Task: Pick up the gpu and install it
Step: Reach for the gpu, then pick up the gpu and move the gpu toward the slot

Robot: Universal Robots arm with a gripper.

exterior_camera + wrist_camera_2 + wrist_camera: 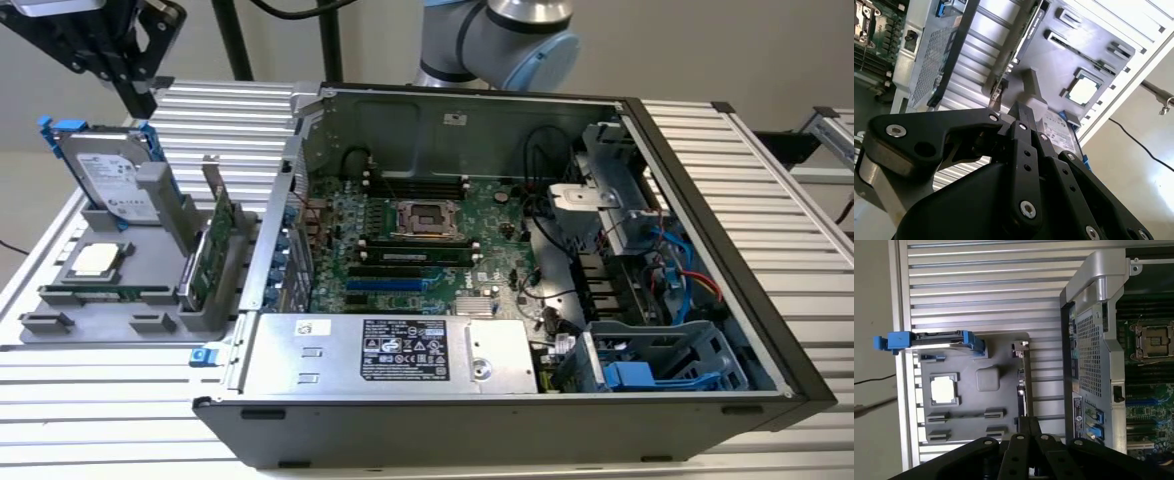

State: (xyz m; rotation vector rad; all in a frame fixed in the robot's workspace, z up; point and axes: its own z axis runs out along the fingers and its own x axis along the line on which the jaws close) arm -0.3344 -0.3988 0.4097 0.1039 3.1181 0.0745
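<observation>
**Gripper (136, 98) hanging empty above the parts tray while the gpu is waiting in its slot**

The black multi-link gripper is hovering over the exterior view's left side, high above the grey moulded plastic holder tray (134, 272). Its two fingers are pressing together with no gap showing between them in both wrist views, and they are gripping nothing.

The gpu (220, 240), a flat green circuit card with a silver metal end bracket, is standing on edge in a slot of that tray. It is sitting below the gripper and well apart from it, with nothing touching it. In the exterior view the card is standing between the silver hard drive in a blue frame (114, 175) and the outer wall of the open black-and-grey computer case (454, 440), just beside that wall. In the first wrist view the card is showing edge-on (1021, 385), and the closed fingertips (1025, 424) are lining up over the end of the card away from its bracket.

A square silver processor chip (96, 260) is lying flat in a pocket of the tray, on the far side of the gpu from the case. Inside the case, the green motherboard (441, 285) is lying exposed. Tray and case are both resting on the silver slatted table (747, 180).
</observation>
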